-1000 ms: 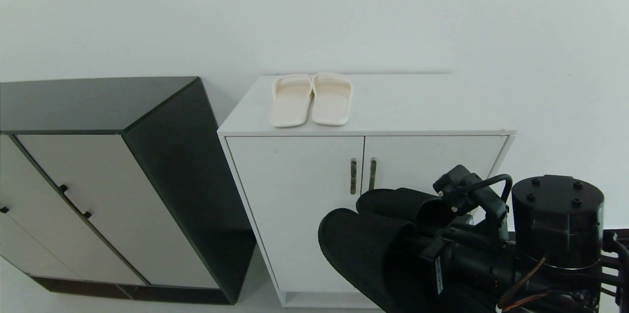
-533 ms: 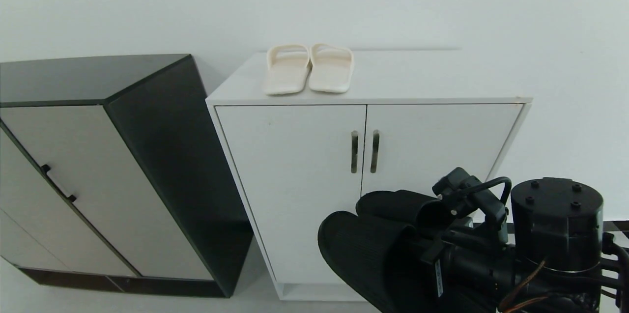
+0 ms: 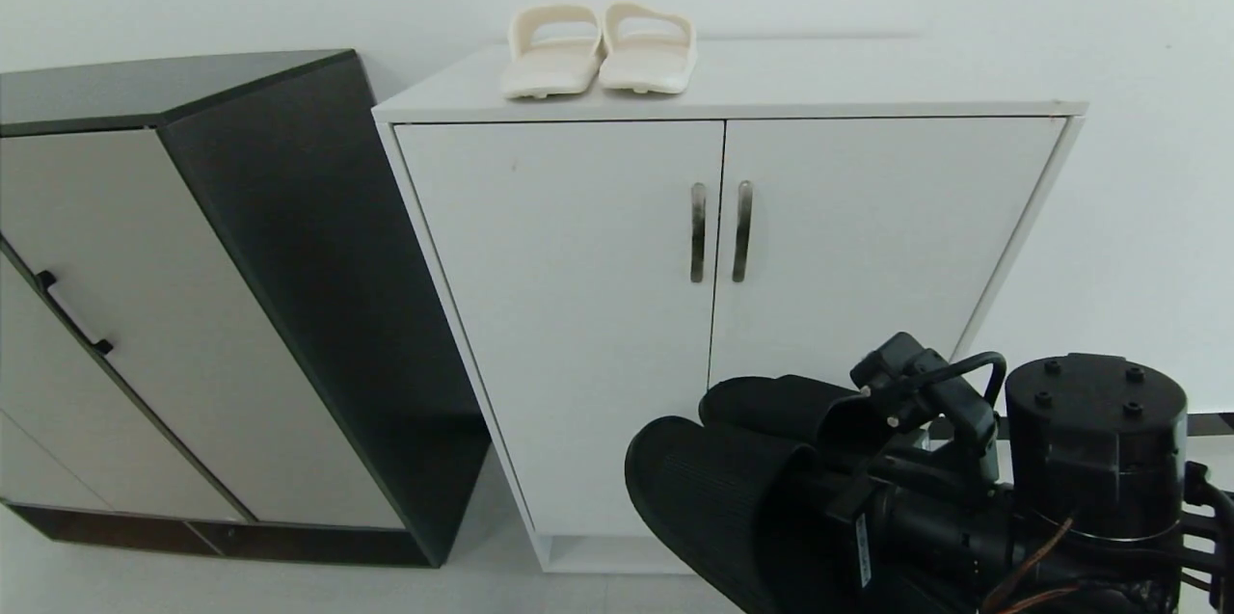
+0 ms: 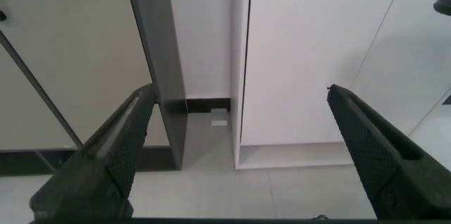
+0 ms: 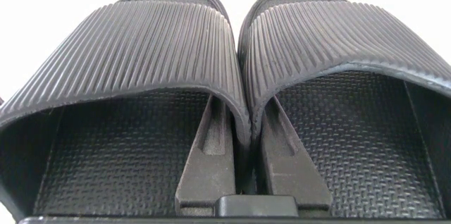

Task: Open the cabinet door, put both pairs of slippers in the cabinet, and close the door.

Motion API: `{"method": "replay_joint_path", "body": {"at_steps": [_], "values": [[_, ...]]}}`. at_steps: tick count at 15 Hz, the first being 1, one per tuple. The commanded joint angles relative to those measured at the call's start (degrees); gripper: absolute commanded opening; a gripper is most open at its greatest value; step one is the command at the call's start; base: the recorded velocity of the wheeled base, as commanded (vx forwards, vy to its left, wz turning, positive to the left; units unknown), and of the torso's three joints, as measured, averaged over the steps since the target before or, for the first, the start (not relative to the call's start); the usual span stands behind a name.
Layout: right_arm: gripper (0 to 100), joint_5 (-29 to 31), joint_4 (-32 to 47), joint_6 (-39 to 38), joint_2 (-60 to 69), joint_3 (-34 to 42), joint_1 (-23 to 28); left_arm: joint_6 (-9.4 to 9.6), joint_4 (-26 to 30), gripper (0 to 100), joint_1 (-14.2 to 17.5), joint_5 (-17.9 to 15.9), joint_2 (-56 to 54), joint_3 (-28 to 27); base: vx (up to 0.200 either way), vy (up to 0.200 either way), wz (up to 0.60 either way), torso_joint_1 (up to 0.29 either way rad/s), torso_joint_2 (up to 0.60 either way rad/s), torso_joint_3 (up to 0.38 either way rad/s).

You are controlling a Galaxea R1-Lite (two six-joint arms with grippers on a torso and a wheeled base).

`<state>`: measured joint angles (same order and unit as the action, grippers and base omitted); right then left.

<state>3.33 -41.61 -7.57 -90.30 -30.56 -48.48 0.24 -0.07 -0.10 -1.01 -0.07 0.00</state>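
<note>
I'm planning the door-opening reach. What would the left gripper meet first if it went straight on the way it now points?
Probably the white cabinet, at its front edge beside the gap to the dark cabinet. Nothing nearer shows ahead of the open left gripper, though depth is unclear.

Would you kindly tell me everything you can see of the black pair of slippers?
The black slippers are a pair that looks like soft rubber or foam, with ribbed uppers and pebbled footbeds. They are held side by side off the floor, toe ends away from the right gripper, low in front of the white cabinet and its shut doors. The gripper pinches their two adjoining inner upper edges together, one finger inside each slipper. Nothing else seems to touch them.
</note>
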Motion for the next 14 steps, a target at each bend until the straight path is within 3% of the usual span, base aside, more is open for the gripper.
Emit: {"method": "replay_joint_path", "body": {"at_steps": [1, 4, 6, 7, 8, 9, 10, 12, 13, 14], "values": [[0, 0.01, -0.32, 0.1, -0.14, 0.68, -0.21, 0.11, -0.01, 100, 0.01, -0.04, 0.07, 0.0, 0.0, 0.0, 0.0, -0.071, 0.46, 0.369], [0, 0.01, -0.32, 0.1, -0.23, 0.77, -0.56, 0.37, -0.01, 100, 0.01, -0.04, 0.34, 0.0, 0.0, 0.0, 0.0, -0.04, 0.44, 0.393], [0, 0.01, -0.32, 0.45, -0.23, 0.77, -0.74, 3.71, -0.1, 100, 0.1, 0.66, 2.71, -0.26, 0.0, 0.0, 0.0, -0.017, 0.31, 0.293], [0, 0.01, -0.32, 0.8, -0.23, 0.94, -0.74, 4.59, -0.1, 100, 0.01, 0.57, 4.47, -2.46, 0.0, 0.0, 0.0, -0.002, 0.13, 0.119], [0, 0.01, -0.32, 0.8, -0.23, 1.12, -0.74, 4.33, -0.1, 100, 0.01, 0.22, 7.98, -6.15, 0.0, 0.0, 0.0, 0.002, 0.07, 0.046], [0, 0.01, -0.41, 0.8, -0.14, 1.21, -0.74, 2.22, -0.54, 100, -0.52, -1.8, 17.12, -13.45, 0.0, 0.0, 0.0, 0.0, 0.0, 0.0], [0, 0.01, -0.67, 0.8, -0.14, 1.21, -0.74, 2.13, -1.68, 100, -0.96, -5.23, 23.1, -16.44, 0.0, 0.0, 0.0, 0.0, 0.0, 0.0], [0, 0.19, -0.93, 0.8, -0.23, 1.38, -0.65, 2.31, -11.53, 100, -2.19, -16.48, 37.16, -22.06, 0.0, 0.0, 0.0, 0.0, 0.0, 0.0], [0, 0.19, -1.02, 0.8, -0.14, 1.47, -0.65, 2.48, -15.48, 100, -3.07, -20.26, 42.44, -23.91, 0.0, 0.0, 0.0, 0.0, 0.0, 0.0], [0, 0.19, -1.28, 0.8, 0.03, 1.73, -0.56, 2.39, -17.68, 100, -6.32, -22.72, 47.62, -26.37, 0.0, 0.0, 0.0, 0.0, 0.0, 0.0]]}}
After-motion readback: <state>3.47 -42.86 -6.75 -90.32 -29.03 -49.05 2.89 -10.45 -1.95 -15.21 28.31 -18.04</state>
